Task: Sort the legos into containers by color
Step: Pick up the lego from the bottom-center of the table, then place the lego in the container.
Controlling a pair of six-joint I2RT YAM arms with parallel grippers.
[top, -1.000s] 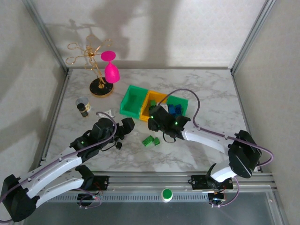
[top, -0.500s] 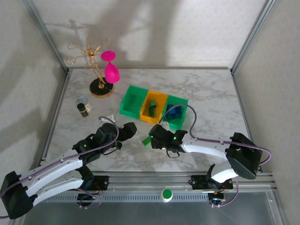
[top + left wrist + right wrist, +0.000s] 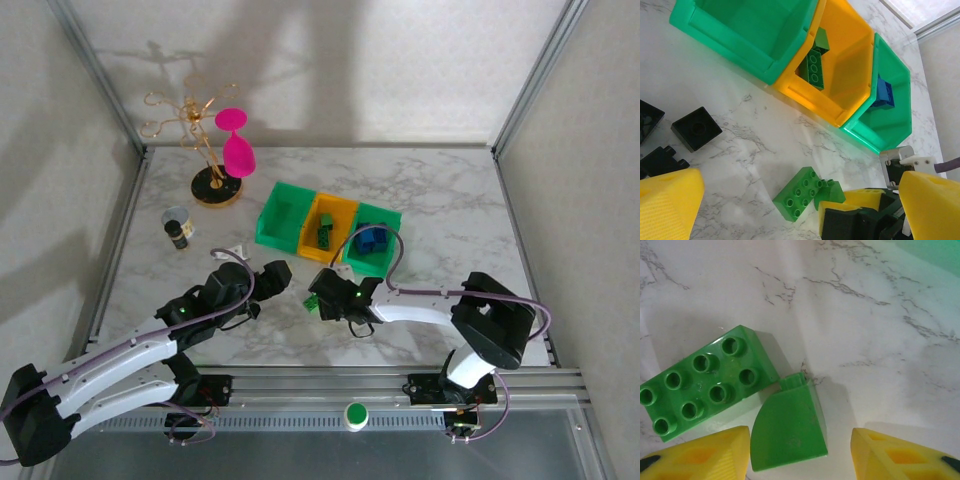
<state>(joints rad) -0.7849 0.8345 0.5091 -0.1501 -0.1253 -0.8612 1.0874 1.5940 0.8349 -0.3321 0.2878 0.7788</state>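
Note:
Two green legos lie together on the marble: a two-by-four brick point(image 3: 702, 380) and a curved piece point(image 3: 787, 427). My right gripper point(image 3: 800, 457) is open, its yellow fingers either side of the curved piece, not touching it. From above, that gripper point(image 3: 322, 300) sits at the green legos point(image 3: 313, 300). My left gripper point(image 3: 800, 220) hangs open to the left of the green legos, with black legos point(image 3: 696, 128) to its left. The containers stand behind: left green bin point(image 3: 785, 65), yellow bin point(image 3: 850, 75) holding green legos point(image 3: 812, 65), right green bin point(image 3: 897, 125) holding blue legos point(image 3: 883, 92).
A gold wire stand with a pink glass point(image 3: 233, 150) stands at the back left, a small dark-capped bottle point(image 3: 178, 230) in front of it. A small white scrap point(image 3: 230, 242) lies near my left arm. Metal frame rails border the table.
My right gripper has come back from the bins, down and toward the front to the green legos on the table. My left gripper has barely moved.

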